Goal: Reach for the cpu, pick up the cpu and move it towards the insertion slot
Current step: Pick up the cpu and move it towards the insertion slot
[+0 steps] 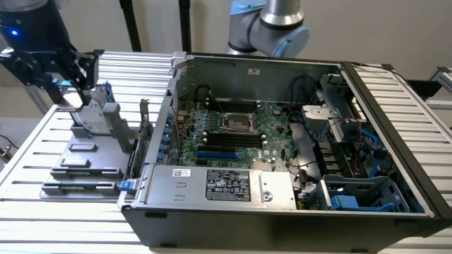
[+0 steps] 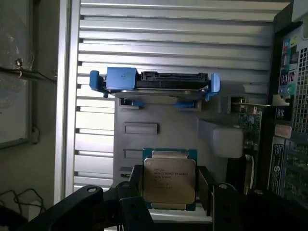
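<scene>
End effector (image 2: 171, 186) grips the cpu (image 2: 169, 175) (silvery top showing) above the grey tray (image 1: 99, 159).

Robotics lab: opened computer (image 1: 268, 74), slatted bench (image 1: 42, 211)

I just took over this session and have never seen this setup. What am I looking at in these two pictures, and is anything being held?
The machine is one robot arm with a gripper. The exterior view, from a camera off the arm, shows an open computer case on a slatted table; the insertion slot is the silvery square socket on its green board. At that view's left the gripper hangs over a grey fixture. The wrist view rides on the arm: the cpu sits between the fingers, apparently gripped, with a hard drive in a blue bracket beyond it.
</scene>
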